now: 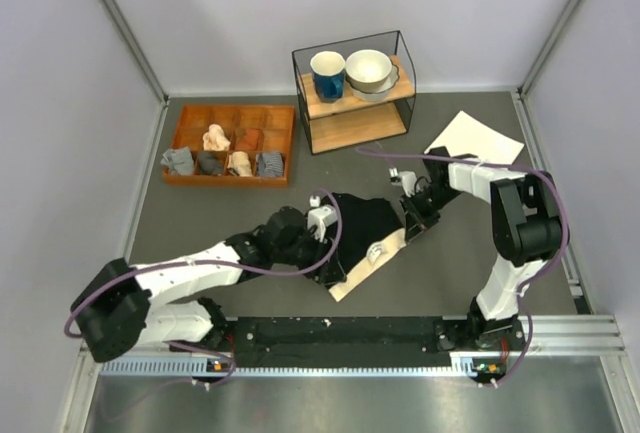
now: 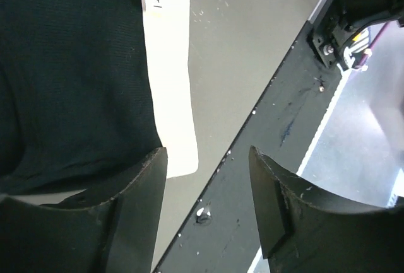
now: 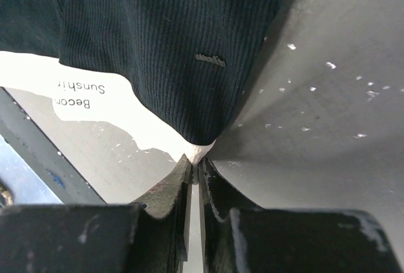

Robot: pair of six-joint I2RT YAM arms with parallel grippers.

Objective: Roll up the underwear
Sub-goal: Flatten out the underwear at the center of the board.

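The underwear [image 1: 364,219] lies spread between the arms, black ribbed fabric with a cream waistband [image 1: 352,283] along its near edge. My right gripper [image 1: 407,227] is at its right corner. In the right wrist view the gripper [image 3: 196,159] is shut, pinching the cream corner of the underwear [image 3: 177,46], which stretches away from the tips. My left gripper [image 1: 333,258] is over the garment's left end. In the left wrist view the gripper [image 2: 208,185] stands open with nothing between its fingers [image 2: 144,191]. The black fabric [image 2: 69,71] and printed waistband [image 2: 169,71] lie just beyond the left finger.
A wooden tray [image 1: 186,119] with several small rolled garments stands at the back left. A wire shelf [image 1: 355,125] holding a cup and bowls is at the back centre. White paper [image 1: 482,138] lies at the right. The black base rail [image 1: 340,333] runs along the near edge.
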